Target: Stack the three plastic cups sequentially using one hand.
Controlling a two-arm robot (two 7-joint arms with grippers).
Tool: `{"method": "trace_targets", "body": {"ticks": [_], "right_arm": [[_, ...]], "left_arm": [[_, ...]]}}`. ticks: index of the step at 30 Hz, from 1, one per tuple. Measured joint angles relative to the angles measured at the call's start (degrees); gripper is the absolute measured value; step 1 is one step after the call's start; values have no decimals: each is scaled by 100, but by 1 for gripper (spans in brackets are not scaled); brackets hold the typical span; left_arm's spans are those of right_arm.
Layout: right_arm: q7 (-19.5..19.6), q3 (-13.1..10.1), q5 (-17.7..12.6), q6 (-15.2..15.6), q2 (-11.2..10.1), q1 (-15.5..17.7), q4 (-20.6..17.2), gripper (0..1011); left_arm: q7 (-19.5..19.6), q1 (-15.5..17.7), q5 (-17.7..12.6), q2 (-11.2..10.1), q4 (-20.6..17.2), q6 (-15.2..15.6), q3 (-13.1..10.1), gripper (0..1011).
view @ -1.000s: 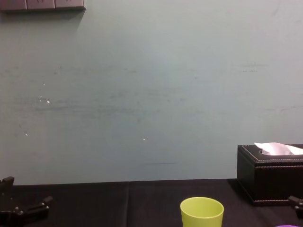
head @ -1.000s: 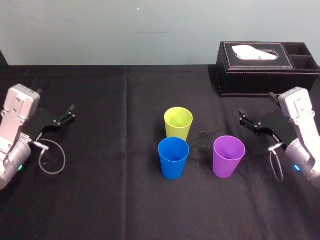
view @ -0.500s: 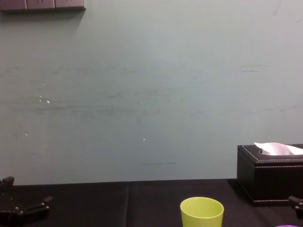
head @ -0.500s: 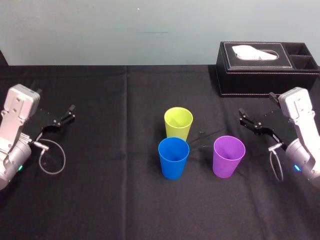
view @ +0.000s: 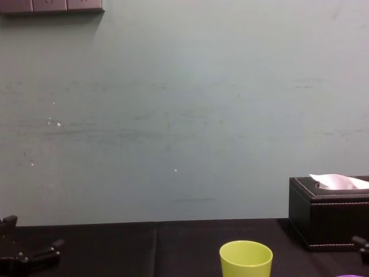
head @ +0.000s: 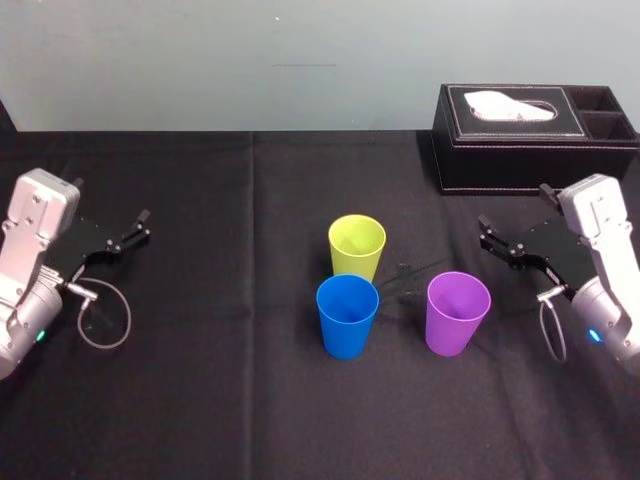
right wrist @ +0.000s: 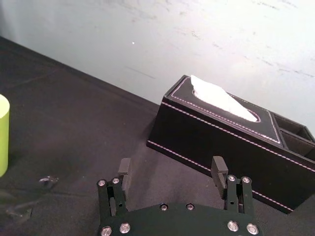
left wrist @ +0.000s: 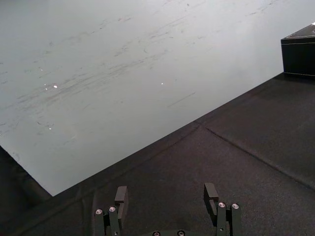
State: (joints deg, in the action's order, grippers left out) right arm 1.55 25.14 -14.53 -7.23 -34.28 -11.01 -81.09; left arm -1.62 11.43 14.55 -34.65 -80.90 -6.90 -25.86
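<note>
Smooth plastic tumblers, 3 alike, stand upright mid-counter, mouths up, long axes vertical, tapering toward the base. The yellow-green cup is rearmost, the blue cup just in front of it, the purple cup apart to their right. The right pincer hovers near the purple cup, spread wide and empty. The left pincer sits far left, likewise spread and empty.

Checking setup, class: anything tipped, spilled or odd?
Nothing spilled: yellow-green cup, blue cup and purple cup stand upright. Small stray scraps lie on the cloth between them. Left gripper and right gripper sit open, apart.
</note>
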Motion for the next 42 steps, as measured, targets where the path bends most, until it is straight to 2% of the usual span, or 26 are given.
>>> {"method": "trace_targets", "body": {"ticks": [4,11,12,17,21,28,35,42], "right_arm": [[-11,-137,-72,-15,-7,149,-144,1002],[-183,-457,-316,106,-278,697,-663,1003],[-183,-457,-316,106,-278,697,-663,1003],[-351,-683,-450,196,-595,1202,-1076,1003],[-464,-902,-524,278,-931,1706,-1479,1003],[-797,-1106,-658,314,-1306,2334,-1965,1003],[-1078,-1214,-785,324,-1464,2795,-2298,1003],[-1359,-1282,-1016,195,-1358,3031,-2413,1003]], "left_arm": [[0,0,0,0,0,0,0,1011],[0,0,0,0,0,-1,0,1011],[0,0,0,0,0,0,0,1011],[0,0,0,0,0,0,0,1011],[0,0,0,0,0,0,0,1011],[0,0,0,0,0,0,0,1011],[0,0,0,0,0,0,0,1011],[0,0,0,0,0,0,0,1011]]}}
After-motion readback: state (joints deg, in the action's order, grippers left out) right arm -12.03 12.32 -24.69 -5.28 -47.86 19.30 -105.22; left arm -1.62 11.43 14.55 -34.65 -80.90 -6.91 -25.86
